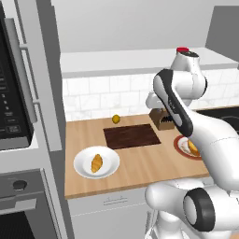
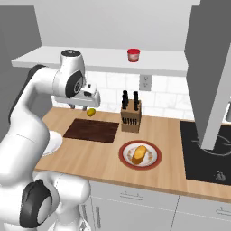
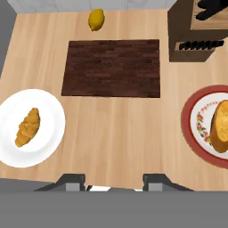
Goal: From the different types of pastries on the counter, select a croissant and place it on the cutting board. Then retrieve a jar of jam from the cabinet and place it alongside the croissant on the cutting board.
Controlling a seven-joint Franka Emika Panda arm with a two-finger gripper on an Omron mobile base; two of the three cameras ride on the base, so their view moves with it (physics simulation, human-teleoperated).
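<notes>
hovering high over the table (image 3: 116,129) with the tool (image 3: 113,182) open and empty. croissant (image 3: 27,127) sitting on its white plate (image 3: 46,111), cutting board (image 3: 111,67) lying bare.

Bare light-brown wooden worktop (image 3: 120,129) runs between the white plate (image 3: 49,133) and the red-rimmed plate (image 3: 189,127). The dark-brown rectangular cutting board (image 3: 111,69) lies unoccupied, flanked by a tan knife block (image 3: 196,40) and a small yellow lemon (image 3: 96,19) behind.
</notes>
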